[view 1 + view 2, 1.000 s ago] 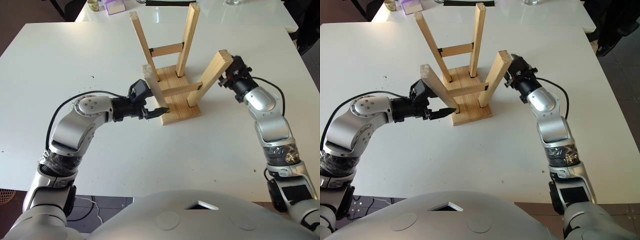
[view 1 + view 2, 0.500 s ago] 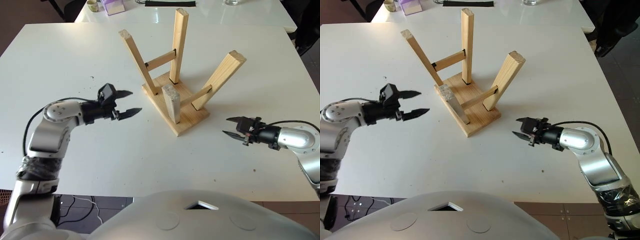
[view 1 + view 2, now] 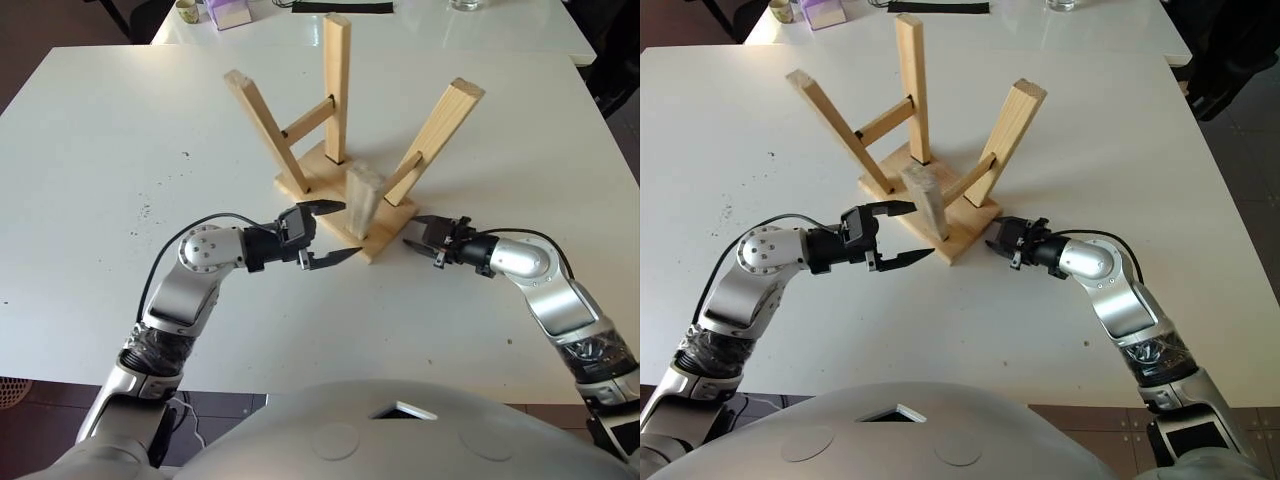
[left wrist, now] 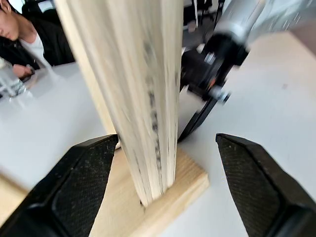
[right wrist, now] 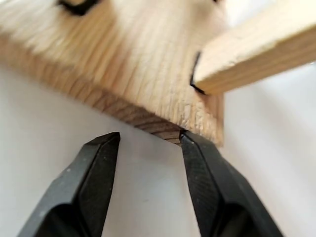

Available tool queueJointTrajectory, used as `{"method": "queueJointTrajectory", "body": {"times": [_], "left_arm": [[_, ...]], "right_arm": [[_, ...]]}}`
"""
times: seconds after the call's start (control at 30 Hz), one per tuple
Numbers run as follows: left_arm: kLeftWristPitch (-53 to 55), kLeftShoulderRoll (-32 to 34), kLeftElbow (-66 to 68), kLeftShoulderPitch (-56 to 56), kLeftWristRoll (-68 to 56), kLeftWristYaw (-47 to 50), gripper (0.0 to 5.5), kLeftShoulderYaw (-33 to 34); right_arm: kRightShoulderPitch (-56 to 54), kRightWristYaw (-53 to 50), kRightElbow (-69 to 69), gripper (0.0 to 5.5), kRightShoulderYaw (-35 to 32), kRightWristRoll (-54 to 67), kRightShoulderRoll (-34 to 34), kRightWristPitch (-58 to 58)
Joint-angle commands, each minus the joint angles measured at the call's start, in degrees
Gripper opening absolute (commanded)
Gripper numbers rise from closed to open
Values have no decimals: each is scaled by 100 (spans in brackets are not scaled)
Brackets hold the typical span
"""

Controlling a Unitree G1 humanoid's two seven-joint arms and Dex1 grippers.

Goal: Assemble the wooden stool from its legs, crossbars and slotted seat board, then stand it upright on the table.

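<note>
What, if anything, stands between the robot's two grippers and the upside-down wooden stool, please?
Nothing visible does. The open left gripper straddles the nearest leg of the upside-down pale wooden stool; the open right gripper sits right at its rectangular seat board's edge, over bare white table.

I see a white table (image 3: pixel 110 120) carrying the wooden stool (image 3: pixel 322 175), which sits upside down near the middle, its seat board (image 3: pixel 392 222) lying on the surface and its four legs (image 3: pixel 338 80) pointing up and splaying outward. A few dark specks (image 3: pixel 141 211) mark the tabletop on the robot's left. Beyond the far edge stands a second white table (image 3: pixel 520 30) with a cup (image 3: pixel 186 10), a purple box (image 3: pixel 231 12) and a black strip (image 3: pixel 340 6).
</note>
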Motion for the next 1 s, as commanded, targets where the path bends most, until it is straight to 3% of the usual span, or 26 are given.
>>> {"method": "queueJointTrajectory", "body": {"times": [0.03,0.33,0.53,0.77,0.87,1.0], "left_arm": [[309,-295,-93,-151,-16,204,368,-210],[529,-447,-183,102,22,420,368,-441],[832,-227,-348,37,-428,418,368,78],[705,1510,-1027,1721,-1204,-992,368,1585],[518,1747,-664,2345,-1334,-1143,368,2426],[-225,1459,1241,1661,-439,-126,368,2820]], "right_arm": [[-372,-133,771,224,46,-254,93,-271],[-1160,-334,2345,224,156,-438,422,-957],[-1478,-557,2909,224,72,-484,512,-1338],[64,-341,814,224,-448,-368,-275,-1014],[849,-228,-363,224,-619,-131,-350,-524],[1590,-310,-885,224,-647,-212,-308,-190]]}}
